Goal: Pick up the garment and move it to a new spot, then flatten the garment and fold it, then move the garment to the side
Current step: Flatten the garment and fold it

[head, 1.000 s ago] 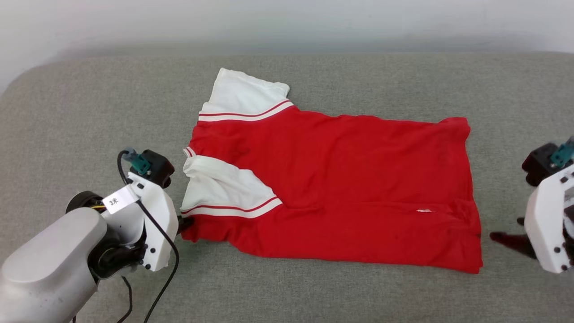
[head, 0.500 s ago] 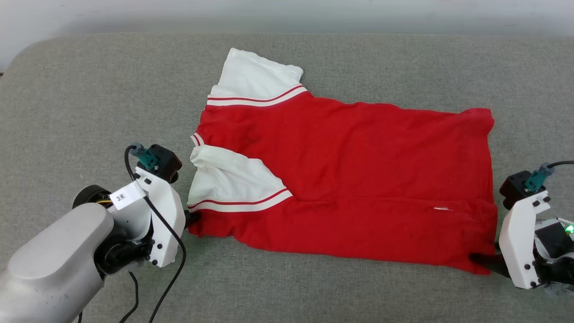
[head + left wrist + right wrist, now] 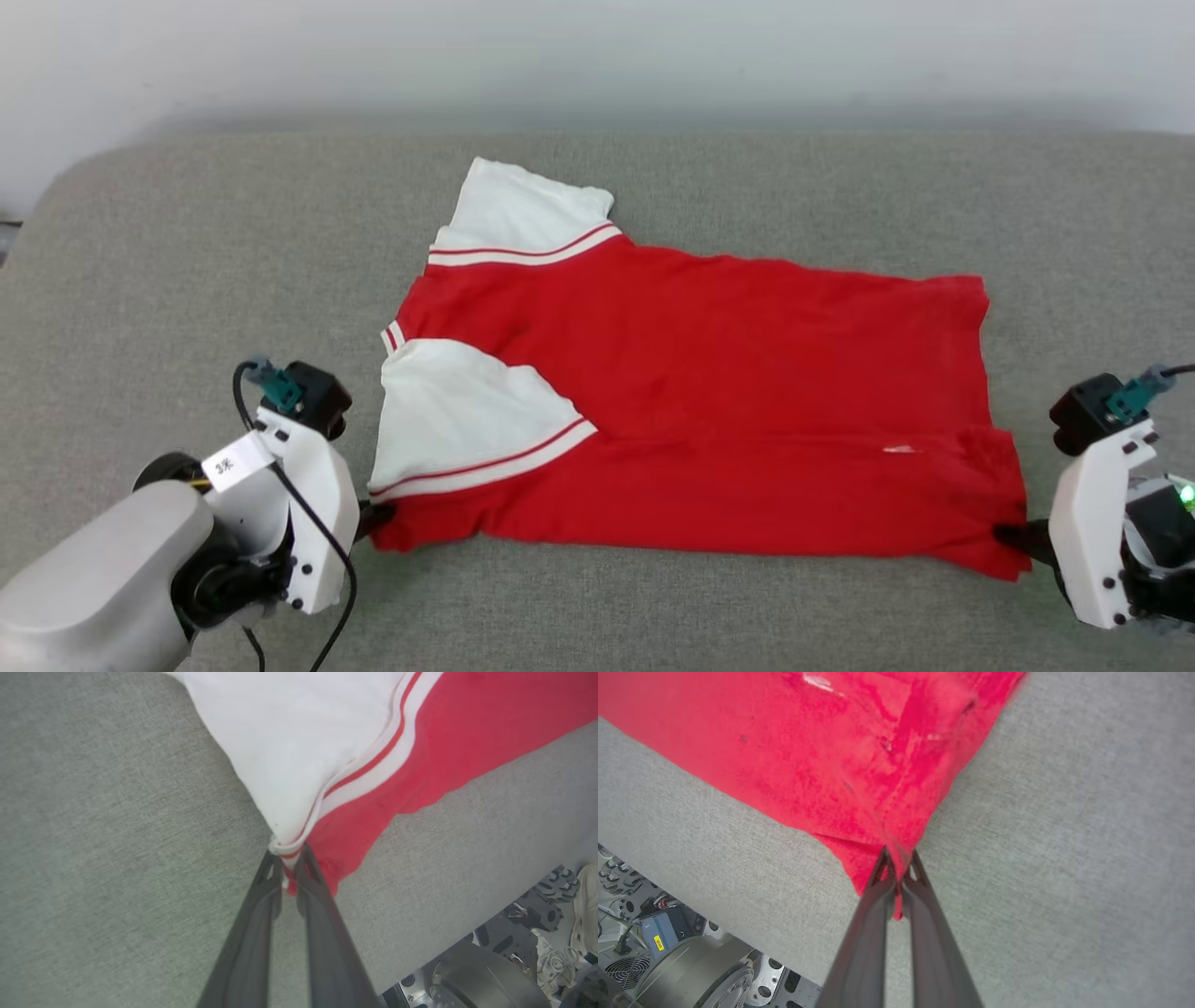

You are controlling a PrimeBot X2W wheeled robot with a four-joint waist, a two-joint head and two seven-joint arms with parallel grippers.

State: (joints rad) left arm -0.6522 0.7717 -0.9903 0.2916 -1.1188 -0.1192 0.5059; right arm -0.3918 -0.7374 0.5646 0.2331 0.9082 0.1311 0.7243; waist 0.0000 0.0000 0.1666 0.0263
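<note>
Your garment (image 3: 709,411) lies spread on the grey cushion (image 3: 187,280), about midway along it. Its collar trim (image 3: 394,334) points toward the cushion's left end and its hem toward the right end. The red body is mostly flat, with a long crease running just inside its near edge. One white sleeve (image 3: 523,210) sticks out toward the back edge. The other sleeve (image 3: 457,420) is folded over the red body on the near side.

Your left gripper (image 3: 288,858) is clenched on the garment's near left corner, where that sleeve's striped seam meets the red cloth. The cloth bunches between its fingertips. Your right gripper (image 3: 900,858) is pinched tight on the near right corner of the hem, and a red fold sits between its two dark fingers. Both gripped corners are low, at the cushion's surface, toward its front edge.
</note>
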